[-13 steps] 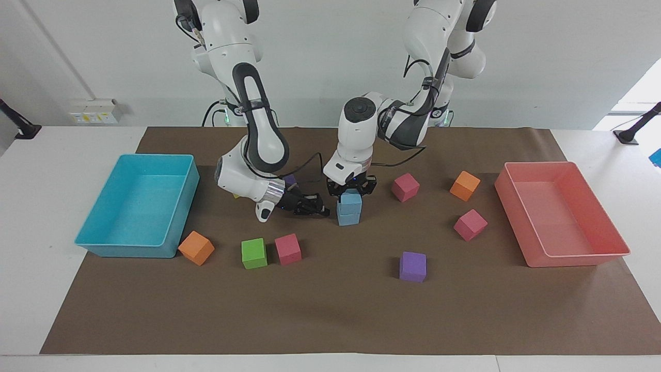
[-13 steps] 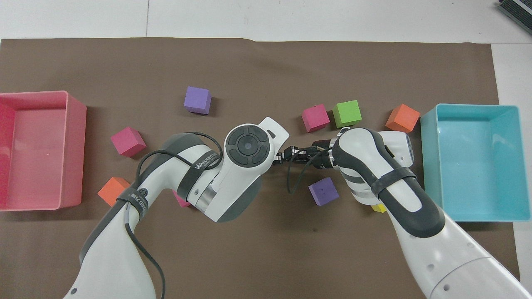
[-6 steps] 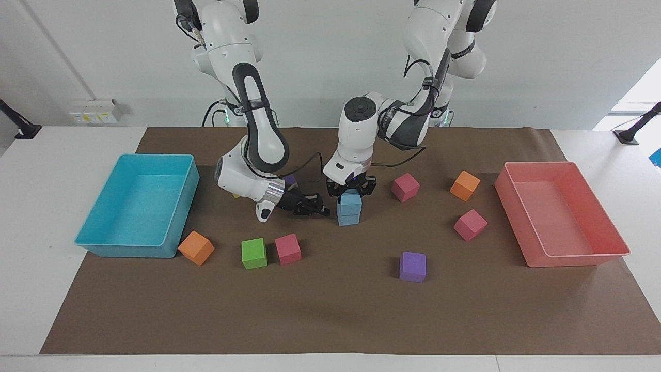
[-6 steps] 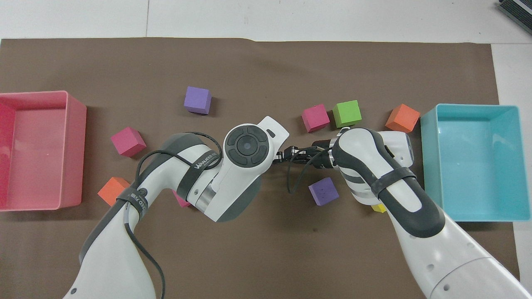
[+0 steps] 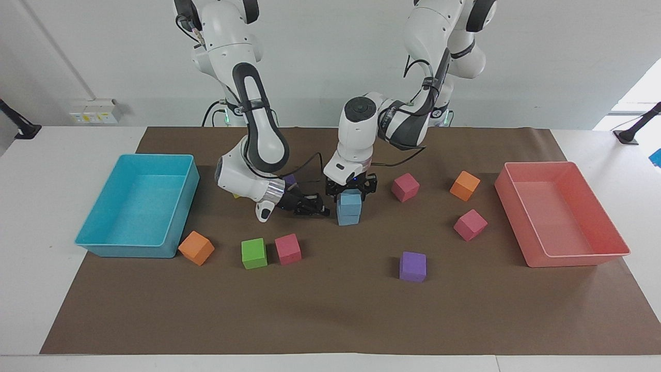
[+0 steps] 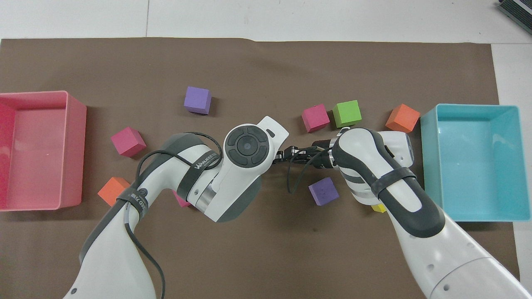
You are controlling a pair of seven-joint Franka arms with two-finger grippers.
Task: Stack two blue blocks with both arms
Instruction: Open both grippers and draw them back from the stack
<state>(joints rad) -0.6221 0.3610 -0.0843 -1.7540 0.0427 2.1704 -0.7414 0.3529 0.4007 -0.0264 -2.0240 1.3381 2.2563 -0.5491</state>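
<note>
Straddling the upper of two stacked sky-blue matte foam cubes [image 5: 349,206] mid-mat, at 2 o'clock from the green foam cube [image 5: 254,253], the left gripper [image 5: 351,187] looks spread, probably releasing, while the right gripper [image 5: 315,206], pressed together, waits beside the stack.

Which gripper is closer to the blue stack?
Left. The left gripper sits straight over the blue stack, fingers straddling the top block. The right gripper is shut, low beside the stack on the turquoise tray's side, not touching.
</note>
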